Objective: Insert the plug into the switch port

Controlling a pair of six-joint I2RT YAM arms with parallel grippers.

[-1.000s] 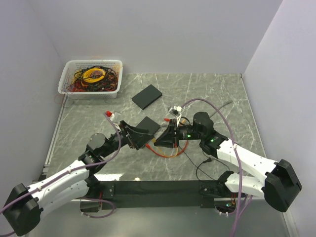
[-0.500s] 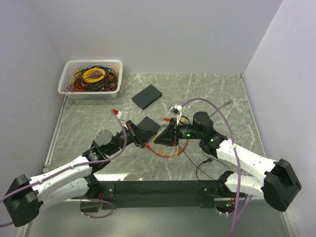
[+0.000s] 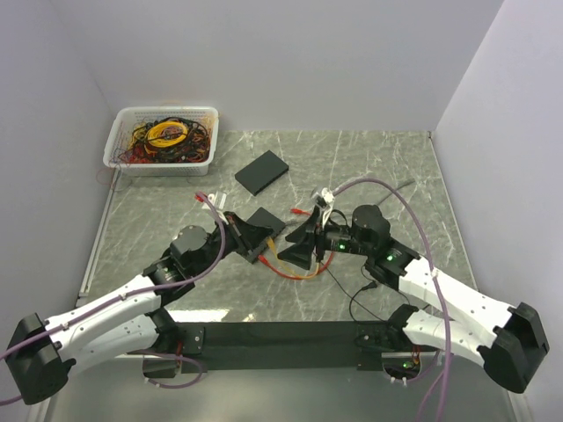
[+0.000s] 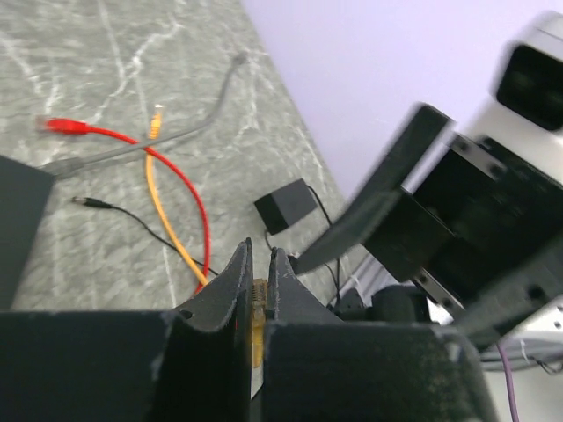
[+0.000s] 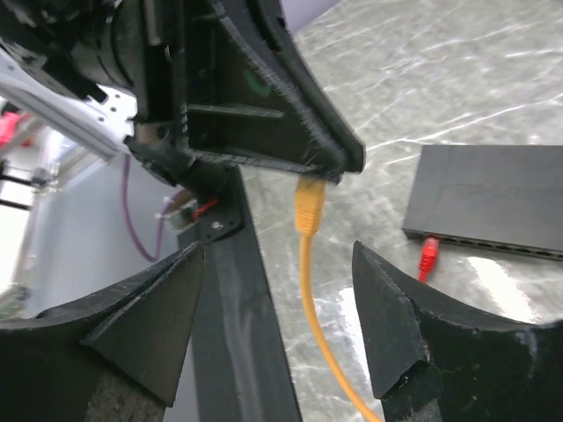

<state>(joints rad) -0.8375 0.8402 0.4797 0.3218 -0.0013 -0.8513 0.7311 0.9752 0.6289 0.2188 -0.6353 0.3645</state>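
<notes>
Top external view, stock of the marble table, with both wrist views consulted.

1. Left gripper: reaches in from the lower left, with its fingers over the near left edge of the switch. The claw is pressed together on the orange plug.
2. Orange plug: pinched between the left fingers, its cable end hanging out below them. It is held above the table just beside the switch, not in any port. The ports themselves cannot be made out.
3. Orange cable: trails down from the plug and passes between the right fingers without touching either.
4. Right gripper: faces the left gripper from the right, close to it. The claw stands wide apart, gripping nothing.
5. Switch: a flat black box lying flat near the table's middle.
6. Red plug: lies on the table at the switch's near edge.
7. Red cable: curves across the table and crosses the orange cable.
8. Grey cable: lies beyond the red one, toward the far wall.
9. Black adapter: a small block with a thin black lead, near the table's edge.
10. Second black box: lies flat, beyond the switch and apart from it.
11. White basket: sits in the far left corner, full of tangled cables.
</notes>
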